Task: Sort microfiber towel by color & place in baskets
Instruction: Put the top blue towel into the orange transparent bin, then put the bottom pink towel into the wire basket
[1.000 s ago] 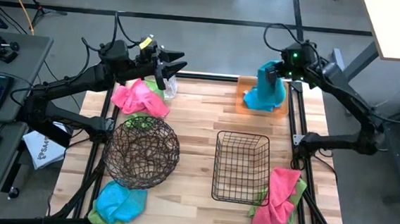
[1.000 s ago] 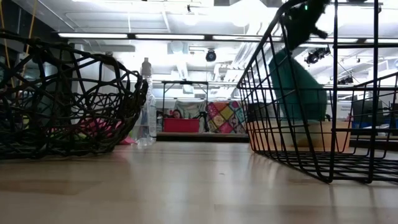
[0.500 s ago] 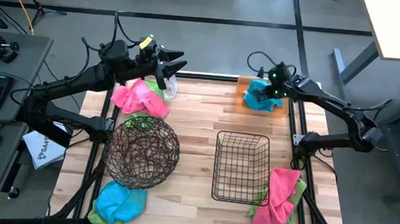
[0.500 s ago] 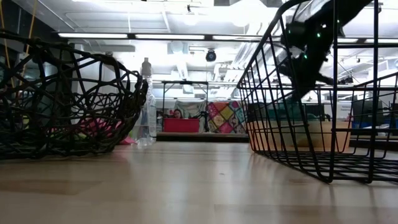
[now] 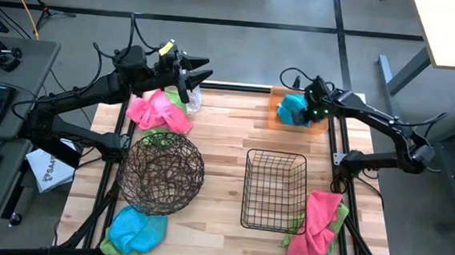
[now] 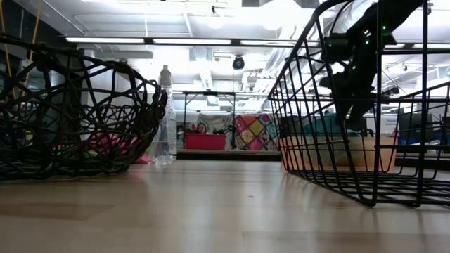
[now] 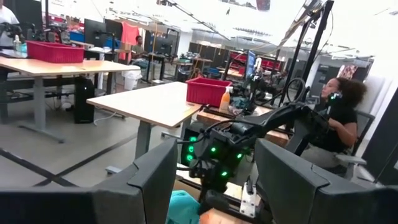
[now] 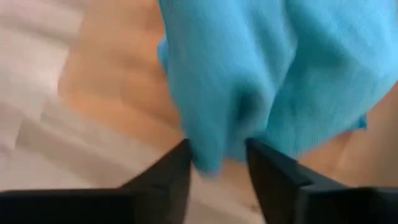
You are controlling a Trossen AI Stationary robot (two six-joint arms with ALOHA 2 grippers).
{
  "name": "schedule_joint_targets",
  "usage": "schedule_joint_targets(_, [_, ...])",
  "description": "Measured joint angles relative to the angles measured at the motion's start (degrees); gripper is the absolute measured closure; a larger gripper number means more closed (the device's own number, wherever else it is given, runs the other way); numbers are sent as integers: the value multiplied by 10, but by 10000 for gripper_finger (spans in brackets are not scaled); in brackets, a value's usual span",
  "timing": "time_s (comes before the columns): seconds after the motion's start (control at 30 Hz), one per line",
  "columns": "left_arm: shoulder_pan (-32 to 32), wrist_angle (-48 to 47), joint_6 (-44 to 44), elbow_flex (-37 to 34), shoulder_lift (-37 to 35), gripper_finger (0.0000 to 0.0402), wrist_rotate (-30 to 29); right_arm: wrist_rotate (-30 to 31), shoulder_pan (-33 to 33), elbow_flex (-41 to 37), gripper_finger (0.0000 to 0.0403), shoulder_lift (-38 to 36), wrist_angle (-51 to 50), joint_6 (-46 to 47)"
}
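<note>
the right gripper [image 5: 309, 109] has dropped low over the orange tray [image 5: 272, 115], fingers parted around the turquoise towel [image 5: 293, 110] lying there (left gripper [image 5: 189, 81] spread, idle).

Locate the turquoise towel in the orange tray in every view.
High: turquoise towel, far right corner.
Low: a strip behind the black wire basket.
Left wrist: a patch between the fingers.
Right wrist: fills the frame.
Shared landmark: orange tray.

The right gripper [image 8: 217, 163] reaches low with fingers parted; the left gripper [image 5: 195, 75] hangs raised, its fingers spread wide.
</note>
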Motion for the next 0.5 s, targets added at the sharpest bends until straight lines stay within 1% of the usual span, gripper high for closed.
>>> schedule_joint_targets(0.1, [0, -6, 4, 0, 0, 197, 0, -6, 0, 33, 173, 0, -59, -31])
schedule_joint_targets(0.17, [0, -12, 7, 0, 0, 197, 0, -4, 0, 63, 138, -1, -95, -46])
schedule_joint_targets(0.23, [0, -19, 17, 0, 0, 197, 0, -1, 0, 96, 111, -1, -110, -53])
schedule_joint_targets(0.33, [0, -22, 24, 0, 0, 197, 0, -9, 0, 151, 84, -1, -124, -47])
schedule_joint_targets(0.4, [0, -23, 24, 0, 0, 197, 0, -49, 9, 185, 76, -1, -133, -42])
schedule_joint_targets(0.5, [0, -32, 24, 0, 0, 197, 0, -147, 38, 217, 73, -1, -166, -39])
